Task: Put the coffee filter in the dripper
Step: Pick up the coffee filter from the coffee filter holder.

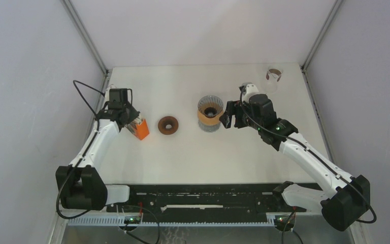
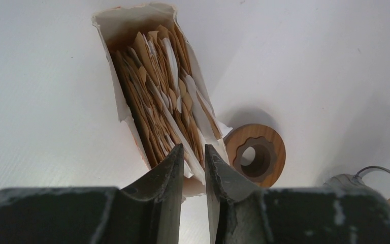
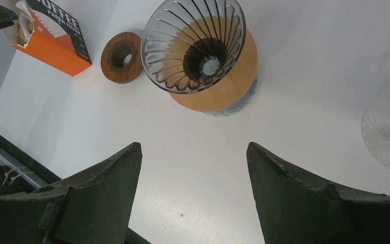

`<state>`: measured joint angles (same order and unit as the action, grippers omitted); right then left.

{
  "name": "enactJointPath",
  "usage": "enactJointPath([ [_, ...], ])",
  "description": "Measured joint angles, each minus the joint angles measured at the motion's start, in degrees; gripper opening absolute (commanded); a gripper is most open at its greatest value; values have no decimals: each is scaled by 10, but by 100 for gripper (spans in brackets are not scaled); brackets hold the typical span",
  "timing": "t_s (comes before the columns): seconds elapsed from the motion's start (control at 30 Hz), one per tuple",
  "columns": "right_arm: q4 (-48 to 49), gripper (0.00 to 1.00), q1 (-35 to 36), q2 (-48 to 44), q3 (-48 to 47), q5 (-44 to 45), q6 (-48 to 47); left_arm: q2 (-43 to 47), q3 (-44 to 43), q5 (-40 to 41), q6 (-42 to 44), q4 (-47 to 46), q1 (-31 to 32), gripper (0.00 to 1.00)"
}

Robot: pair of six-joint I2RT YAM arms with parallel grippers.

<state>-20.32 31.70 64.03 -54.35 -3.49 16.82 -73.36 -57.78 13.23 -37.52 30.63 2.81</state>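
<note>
- The white table [image 1: 193, 157] carried everything, with the 2 arm bases at its near edge.
- At the left side, an orange filter box [image 1: 141, 130] lay with its torn-open mouth towards the left claw [image 2: 192, 152].
- A stack of brown coffee filters [image 2: 157, 86] sat inside that box, well apart from the dripper.
- The left claw was narrowed to a slim gap, its 2 tips at the mouth of the box with paper edges between them. Whether it actually pinched a filter, I could not tell.
- Just right of the box lay a wooden ring [image 3: 109, 66], flat on the table.
- Further right, near the middle, stood the dripper [image 3: 183, 56], a ribbed glass cone in a wooden collar, upright.
- The right claw [image 3: 193, 147] hung just right of the dripper, spread wide and holding nothing.
- A clear glass vessel [image 1: 273, 75] stood in the far right corner.
</note>
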Motion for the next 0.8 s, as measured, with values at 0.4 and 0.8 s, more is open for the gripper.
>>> enactJointPath([
  [0.4,4,83,0,0,2,0,0,-23,-1,-6,0,-1,-4,23],
  [0.8,8,84,0,0,7,0,0,-24,-1,-19,0,-1,-7,18],
])
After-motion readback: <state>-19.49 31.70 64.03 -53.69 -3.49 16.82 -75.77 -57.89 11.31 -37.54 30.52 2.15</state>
